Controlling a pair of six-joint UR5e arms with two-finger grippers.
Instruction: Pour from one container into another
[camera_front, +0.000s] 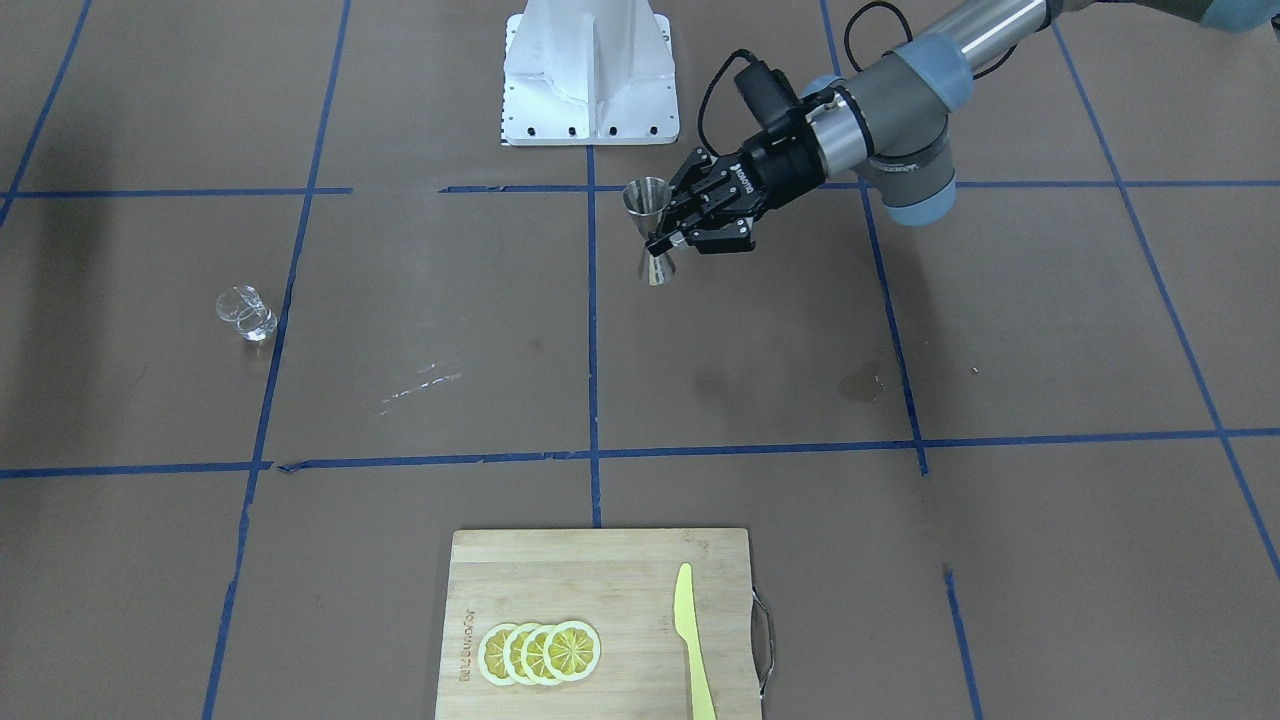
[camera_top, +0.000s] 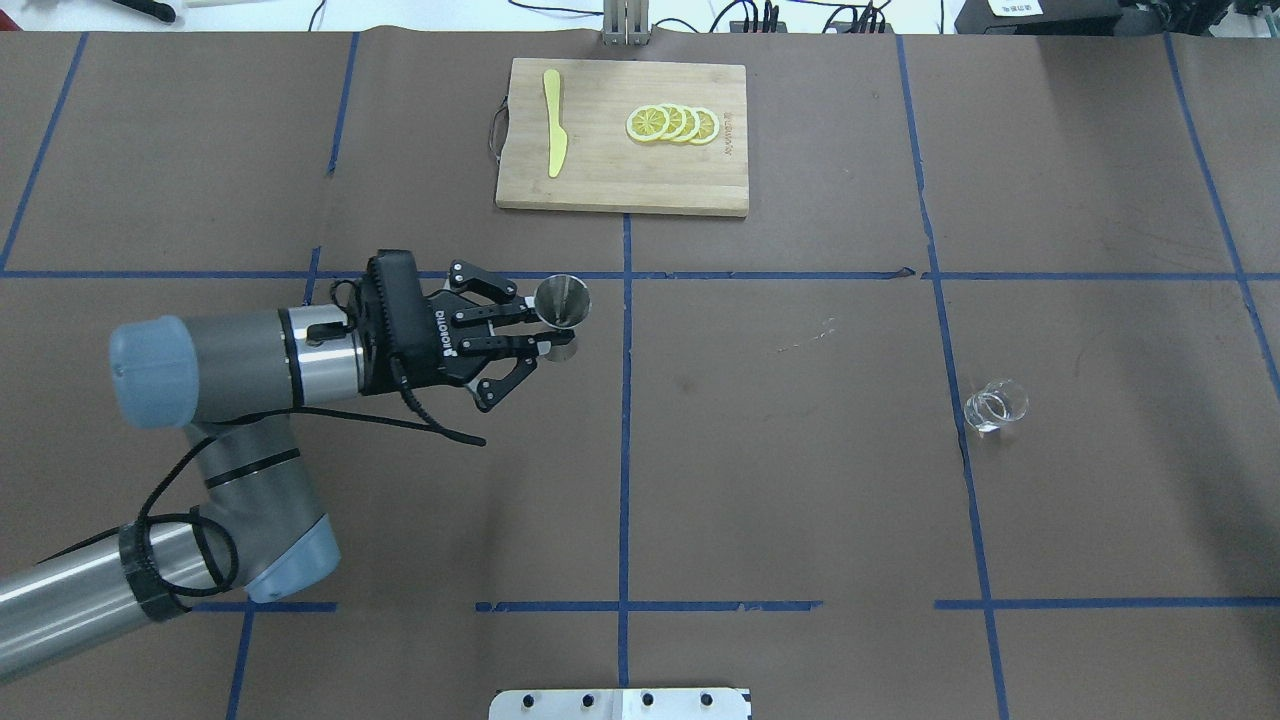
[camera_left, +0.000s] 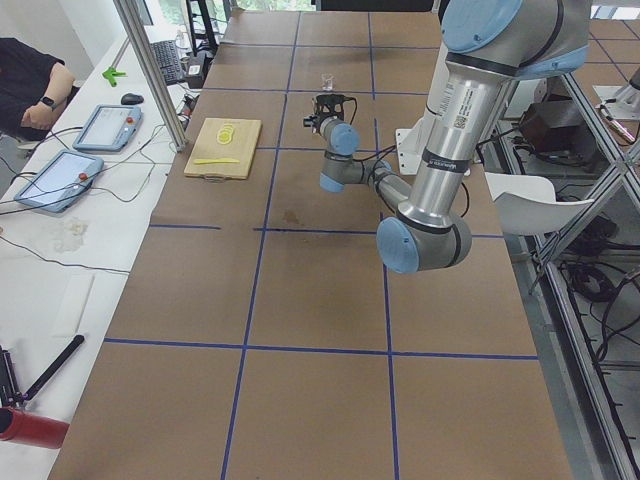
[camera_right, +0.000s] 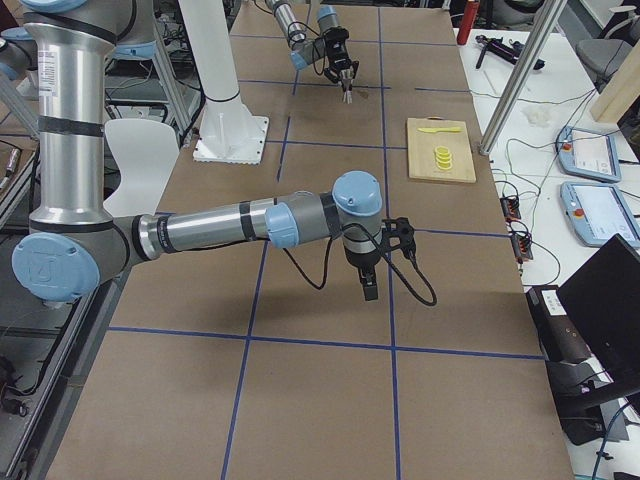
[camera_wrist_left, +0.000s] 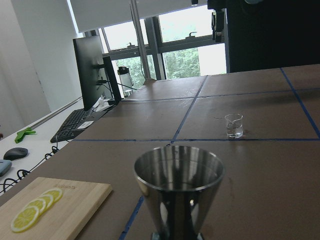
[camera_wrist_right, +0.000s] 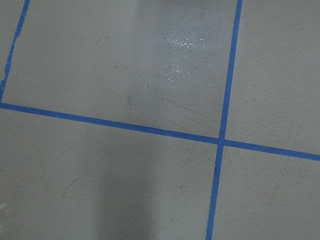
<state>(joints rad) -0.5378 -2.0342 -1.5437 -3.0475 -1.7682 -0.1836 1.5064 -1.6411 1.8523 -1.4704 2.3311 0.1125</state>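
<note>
Robot body: two arms wearing silver, grey and pale blue.
Behind the black left gripper (camera_top: 541, 331), which is carrying white lettering, the left arm (camera_top: 230, 365) is showing a silver band, grey joints and pale blue caps; a black cable (camera_top: 440, 428) is looping rearward. The right arm (camera_right: 220, 228) is wearing the same three colours.
</note>
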